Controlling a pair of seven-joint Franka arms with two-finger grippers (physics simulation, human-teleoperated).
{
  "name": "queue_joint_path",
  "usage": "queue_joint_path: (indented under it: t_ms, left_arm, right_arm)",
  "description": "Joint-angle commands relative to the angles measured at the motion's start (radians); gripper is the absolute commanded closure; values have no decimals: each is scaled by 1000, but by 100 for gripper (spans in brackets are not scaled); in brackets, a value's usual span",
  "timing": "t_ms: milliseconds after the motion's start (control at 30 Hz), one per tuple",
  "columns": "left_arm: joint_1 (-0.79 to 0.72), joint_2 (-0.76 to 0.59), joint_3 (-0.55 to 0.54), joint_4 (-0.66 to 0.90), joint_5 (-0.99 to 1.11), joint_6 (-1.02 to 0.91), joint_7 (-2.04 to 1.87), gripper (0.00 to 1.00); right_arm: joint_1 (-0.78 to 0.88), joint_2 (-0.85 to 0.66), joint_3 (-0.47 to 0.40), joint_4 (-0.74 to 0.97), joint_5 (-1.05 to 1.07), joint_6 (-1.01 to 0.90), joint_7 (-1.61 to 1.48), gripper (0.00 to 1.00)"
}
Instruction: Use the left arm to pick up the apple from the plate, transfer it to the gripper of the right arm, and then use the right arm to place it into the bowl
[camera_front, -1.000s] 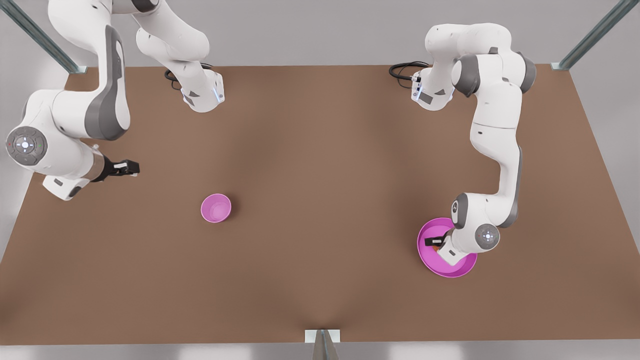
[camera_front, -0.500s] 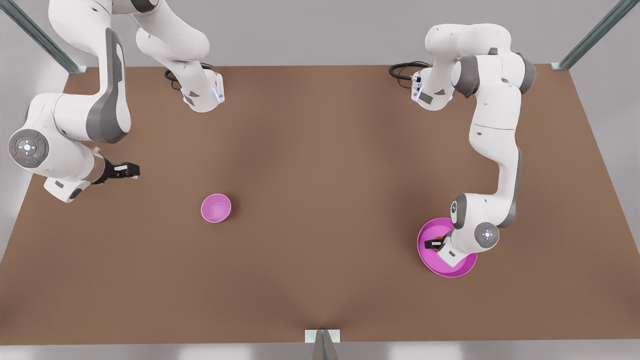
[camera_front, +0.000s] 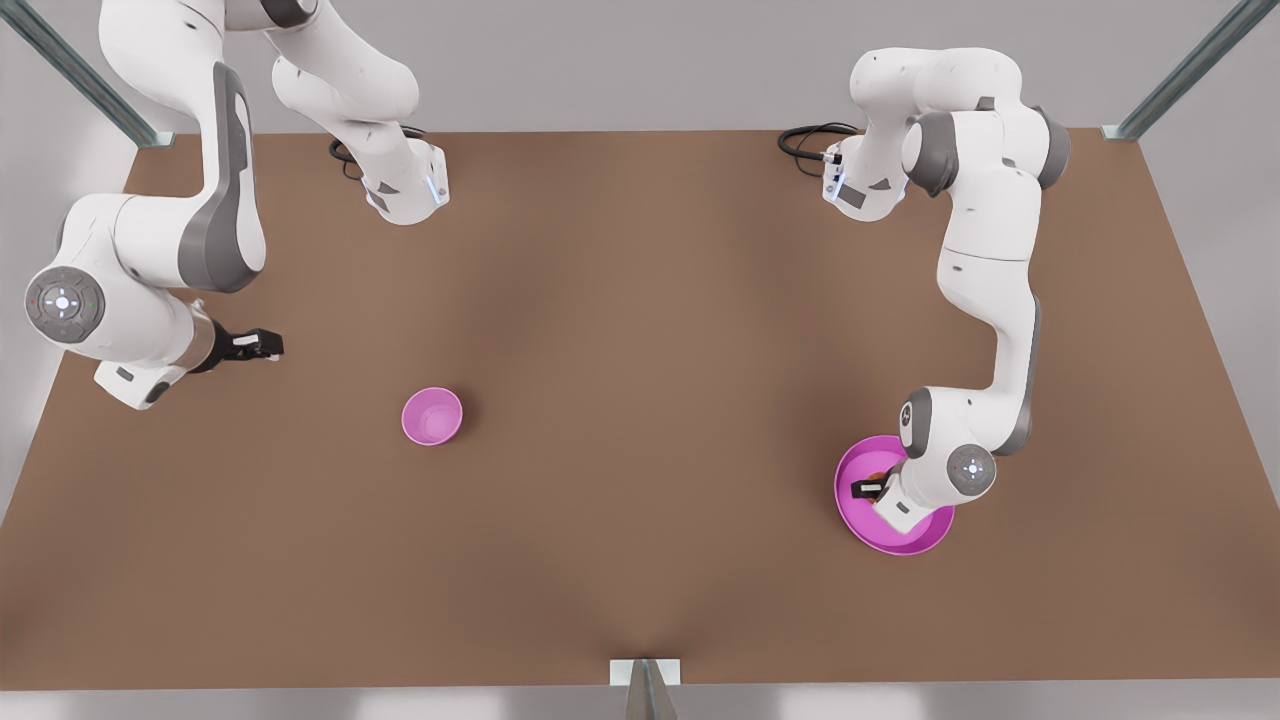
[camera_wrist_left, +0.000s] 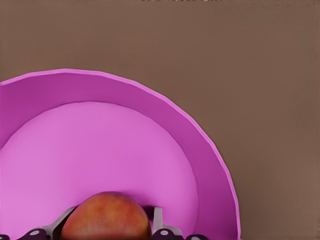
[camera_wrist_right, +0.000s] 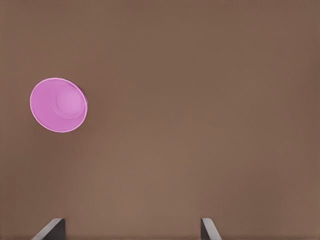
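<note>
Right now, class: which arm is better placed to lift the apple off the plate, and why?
The left. Its left gripper is over the plate with fingers either side of the apple. The right gripper waits far off, open, beyond the bowl.

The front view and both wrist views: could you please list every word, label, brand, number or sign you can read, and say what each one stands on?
None: no readable text shows in any view.
The plate, the bowl, the apple and the table bear no writing.
The round joint caps on both arms carry small lit marks, too small to read as signs.
</note>
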Motion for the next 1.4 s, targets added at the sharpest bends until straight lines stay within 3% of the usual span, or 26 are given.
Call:
queue_joint_path:
  t_ms: [0,167,300,467,600,700,800,867,967,1067,1167,1367]
  left_arm:
    - [1,-2,-1,1,0,0,-11,20]
    - [2,-2,-1,1,-1,3,-11,21]
    - [2,-2,-1,1,-1,3,-11,32]
    - [2,-21,-1,3,-3,-6,-8,32]
    - [2,-64,-15,41,-75,-185,-11,34]
    - [1,-67,-41,300,-269,-584,-11,34]
    - [-1,-57,-162,363,-503,-621,-142,34]
    - [-13,18,-309,398,-693,-463,-161,34]
    - [-27,127,-469,498,-725,-371,-192,36]
    - [-28,171,-490,519,-824,-366,-38,37]
    - [-53,183,-509,518,-937,-322,63,36]
    - [-100,196,-507,518,-998,-244,72,33]
  right_arm:
    - [0,-1,0,0,1,2,-1,0]
    - [-1,4,0,2,1,6,-1,0]
    - [-1,6,2,0,1,6,-1,0]
    - [-3,9,2,2,2,6,-1,0]
    - [-3,10,2,3,2,6,-1,0]
    - [71,113,8,77,14,0,2,0]
    - [91,252,22,218,319,-20,-97,0]
    - [78,481,101,341,698,-20,-294,0]
    - [38,685,230,419,861,17,-369,0]
    - [12,768,296,439,999,28,-439,0]
    - [3,866,411,522,1013,120,-715,0]
    - [12,892,431,503,1012,226,-1369,0]
